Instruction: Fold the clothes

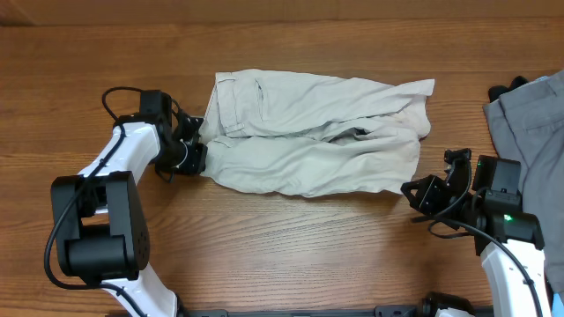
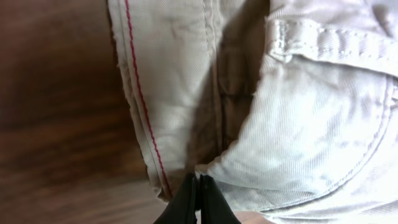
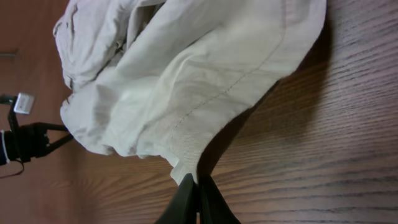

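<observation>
Brown wooden table (image 1: 282,264), cream shorts (image 1: 308,132) rumpled, left gripper (image 2: 198,185) pinching waistband, right gripper (image 3: 198,186) pinching hem

From overhead we look straight down on the table (image 1: 264,255), high enough to take in the whole shorts (image 1: 308,132). Our left wrist camera sits very close, facing the waistband end; our right wrist camera, slightly farther back, faces a leg hem. All three share the shorts, the left wrist view only one end, the right much of them
</observation>
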{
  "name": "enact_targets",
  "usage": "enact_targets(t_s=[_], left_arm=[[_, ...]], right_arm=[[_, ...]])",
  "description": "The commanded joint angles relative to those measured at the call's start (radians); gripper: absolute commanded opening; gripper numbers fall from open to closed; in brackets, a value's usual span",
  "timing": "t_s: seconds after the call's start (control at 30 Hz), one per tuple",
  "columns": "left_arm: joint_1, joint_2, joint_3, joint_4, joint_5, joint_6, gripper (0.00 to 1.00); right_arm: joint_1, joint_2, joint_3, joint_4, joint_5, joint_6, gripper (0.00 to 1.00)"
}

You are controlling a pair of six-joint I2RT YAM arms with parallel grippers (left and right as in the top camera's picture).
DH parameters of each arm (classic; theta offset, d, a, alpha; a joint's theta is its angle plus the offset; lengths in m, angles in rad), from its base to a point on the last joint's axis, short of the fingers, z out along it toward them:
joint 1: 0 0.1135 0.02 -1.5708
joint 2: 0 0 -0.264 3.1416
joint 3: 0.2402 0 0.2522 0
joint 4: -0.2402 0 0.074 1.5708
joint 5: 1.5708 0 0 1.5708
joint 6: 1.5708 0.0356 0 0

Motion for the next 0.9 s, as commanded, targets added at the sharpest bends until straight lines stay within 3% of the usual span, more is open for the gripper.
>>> enact_targets(t_s=[0.0,0.27,0.6,0.87], left_arm=[[-0.002,-0.011,0.012,-0.061,0.036,0.026,0.04],[0.062,-0.18,0.097,-0.248,0.007,-0.15,0.04],[0.119,-0.705,0.115,-0.269,0.007,-0.246,0.04],[0.12,-1.037,0.18,-0.247,-0.037,-0.221,0.04]], right_arm=[[0.004,-0.009,0.092,-0.026,0.02,0.001,0.04],[0.004,-0.009,0.295,-0.191,0.068,-0.002,0.04],[0.004,-0.009,0.619,-0.402,0.071,-0.002,0.04],[0.004,-0.009,0.807,-0.514,0.071,-0.006,0.04]])
